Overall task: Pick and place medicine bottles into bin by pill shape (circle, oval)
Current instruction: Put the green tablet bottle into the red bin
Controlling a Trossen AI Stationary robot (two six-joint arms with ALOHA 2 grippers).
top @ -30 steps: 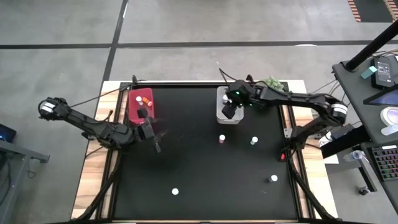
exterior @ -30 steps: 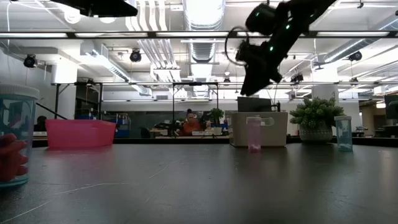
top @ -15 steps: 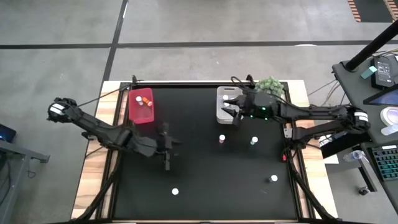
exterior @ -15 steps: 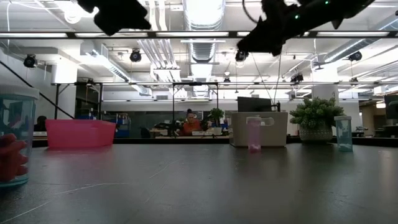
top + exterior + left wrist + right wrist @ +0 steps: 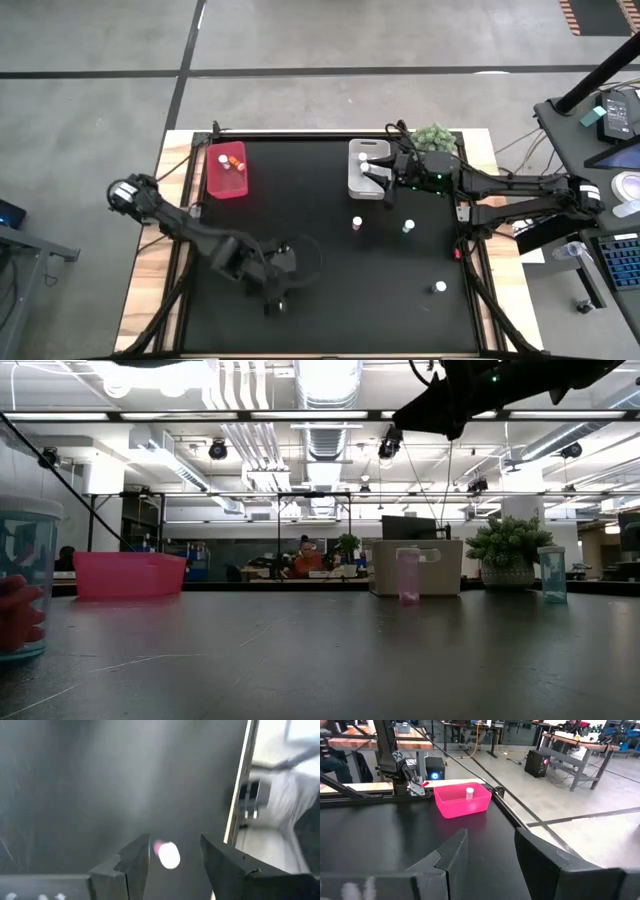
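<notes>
The left tool [image 5: 170, 862] hangs low over the lower centre of the high view, above the black desk [image 5: 320, 250], with a white-capped pinkish bottle [image 5: 167, 855] standing between its parted fingers in the left wrist view — the fingers stand open on either side and grip nothing yet. In the high view that bottle is hidden under the arm. The right tool [image 5: 385, 180] sits at the upper centre-right, just beside the grey bin [image 5: 356, 172]; its fingers are apart and empty in the right wrist view. Loose bottles stand on the desk: one pinkish [image 5: 357, 223] below the grey bin, one greenish [image 5: 408, 227] to its right, one white-capped [image 5: 440, 287] at lower right. The pink bin [image 5: 226, 172] at upper left already holds bottles. Judged from their size, these vials are very light, stiff plastic cylinders with smooth, slippery walls; a light touch could roll or tip one, and a lying vial will roll away if nudged off-centre. The best hold is likely across the body just under the cap, fingers square to the axis, closing with modest force — enough to stop slipping, since the hard wall will not yield. The cap rim offers a stop against sliding down.
</notes>
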